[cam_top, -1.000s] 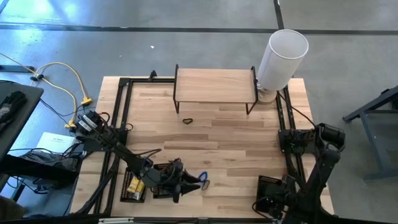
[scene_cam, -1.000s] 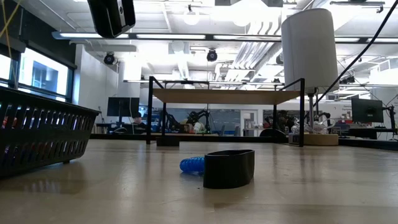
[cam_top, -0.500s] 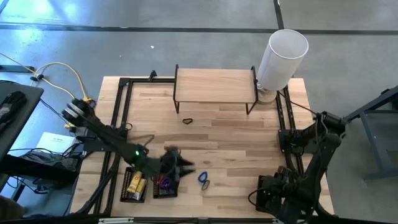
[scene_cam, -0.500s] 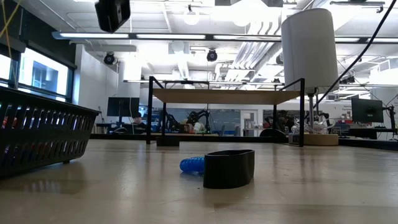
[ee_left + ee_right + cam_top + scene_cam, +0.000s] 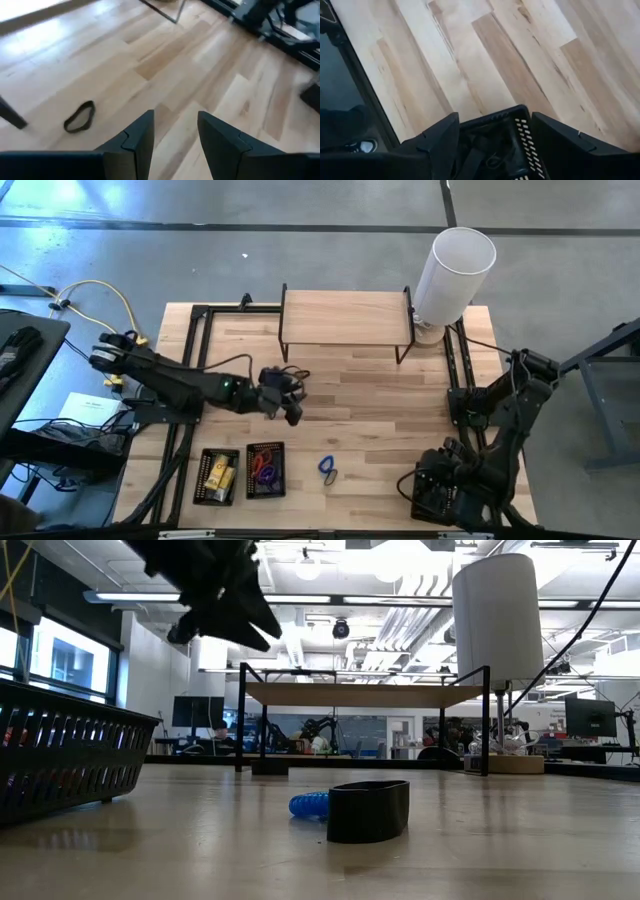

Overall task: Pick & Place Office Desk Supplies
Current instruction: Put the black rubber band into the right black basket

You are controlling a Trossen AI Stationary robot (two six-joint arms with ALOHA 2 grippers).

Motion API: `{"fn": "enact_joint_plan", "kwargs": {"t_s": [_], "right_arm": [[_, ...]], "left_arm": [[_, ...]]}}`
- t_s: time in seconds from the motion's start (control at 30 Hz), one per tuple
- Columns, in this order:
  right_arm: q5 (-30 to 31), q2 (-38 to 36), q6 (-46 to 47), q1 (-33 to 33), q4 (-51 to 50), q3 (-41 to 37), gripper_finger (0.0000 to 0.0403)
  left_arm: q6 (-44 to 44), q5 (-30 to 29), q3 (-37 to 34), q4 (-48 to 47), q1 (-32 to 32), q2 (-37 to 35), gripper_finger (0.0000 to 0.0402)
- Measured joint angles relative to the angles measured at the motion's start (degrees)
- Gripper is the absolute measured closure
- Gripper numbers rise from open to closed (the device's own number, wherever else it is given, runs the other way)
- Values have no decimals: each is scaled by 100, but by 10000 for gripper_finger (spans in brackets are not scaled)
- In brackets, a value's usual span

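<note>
left tray (image 5: 217, 478): yellow packets | middle tray (image 5: 265, 471): loops | left gripper (image 5: 291, 406) jaws parted, empty | right gripper (image 5: 492, 131) jaws parted

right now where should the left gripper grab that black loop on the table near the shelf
The black loop lies flat on the bare wood, a thin elongated ring. Best to come straight down with the open left gripper and pinch across its narrow width, one finger on each side of the band, likely near the middle.

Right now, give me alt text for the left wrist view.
The left end effector, fingers open and empty, hovers above a bare wooden table, with a small black loop lying flat on the wood ahead of it.
</note>
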Motion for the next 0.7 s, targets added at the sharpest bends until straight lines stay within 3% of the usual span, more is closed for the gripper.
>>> {"fn": "enact_joint_plan", "kwargs": {"t_s": [0.23, 0.43, 0.57, 0.7], "right_arm": [[-113, 0, -142, -232, -193, 0, 165], [-124, -31, -142, -428, -684, 0, 165], [-110, -78, -159, -566, -979, 0, 165], [-59, -178, -159, -619, -1227, 0, 165]], "left_arm": [[50, 1038, 2, -239, 1038, 70, 243], [-173, 2226, 0, -368, 1695, 510, 170], [-793, 2292, -2, -375, 1898, 908, 132], [-852, 2296, -2, -323, 2009, 1209, 122]]}}
